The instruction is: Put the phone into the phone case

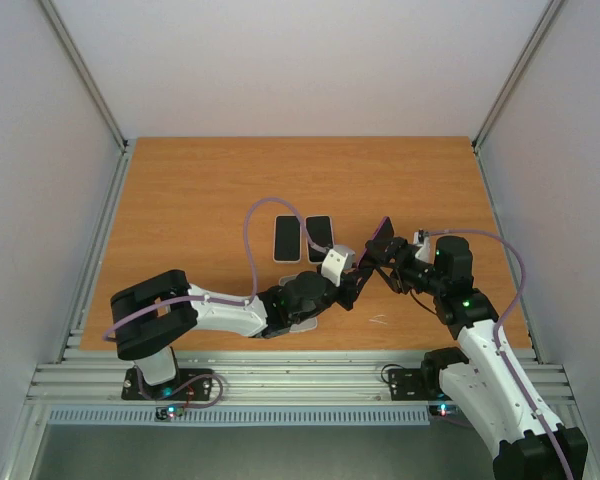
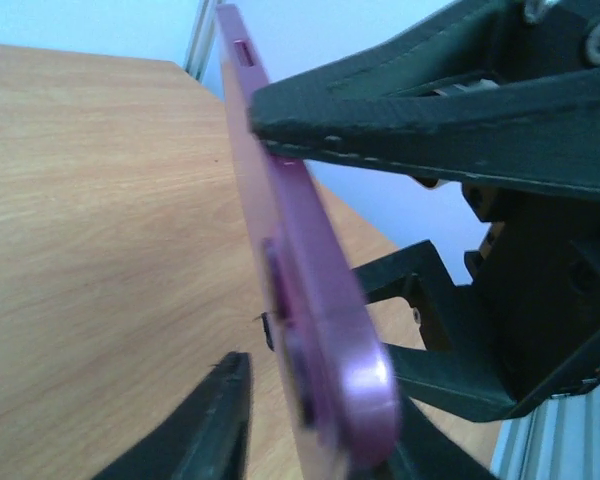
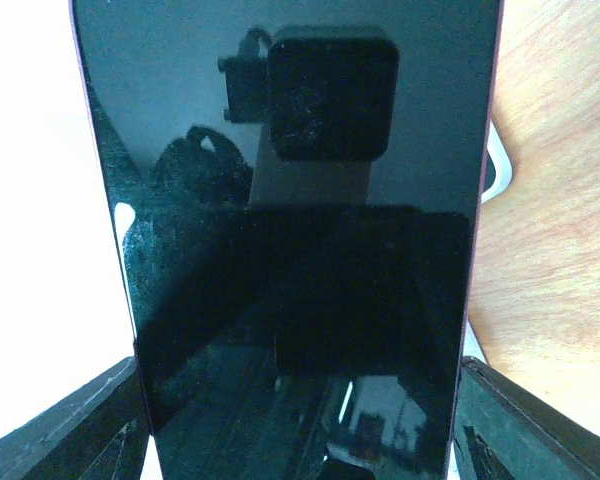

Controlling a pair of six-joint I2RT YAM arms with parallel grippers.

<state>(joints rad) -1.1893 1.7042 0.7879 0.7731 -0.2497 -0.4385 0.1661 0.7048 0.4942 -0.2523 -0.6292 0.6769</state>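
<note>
Near the middle of the top view, a little to the right: the phone [image 1: 384, 232], up off the table [image 1: 200, 200], standing on a long edge and tipped a bit. Held there by the right pincer [image 1: 388, 262], reaching in from the lower right. In the right wrist view, the phone's dark glass across most of the frame, one black finger [image 3: 70, 420] at lower left and the other [image 3: 540, 425] at lower right, each pressed on a long side. Clamped tight on the phone.

Just left of it in the top view, the left pincer [image 1: 360, 280], reaching in from the lower left. In the left wrist view, the phone seen from the side, pink along the rim, from top middle down to bottom middle. At lower left there, one finger [image 2: 215, 425] of the left pincer, close beside the phone, a thin strip of wood between. Other finger mostly hidden behind the phone. Set around the phone's near end, but cannot tell if gripping. At upper right, a big black finger [image 2: 430, 100] of the right pincer against the phone.

Flat on the table, up and left of both pincers: a left dark slab [image 1: 286, 238] and a right dark slab [image 1: 319, 235], side by side, not touching. Cannot tell what each is.
</note>
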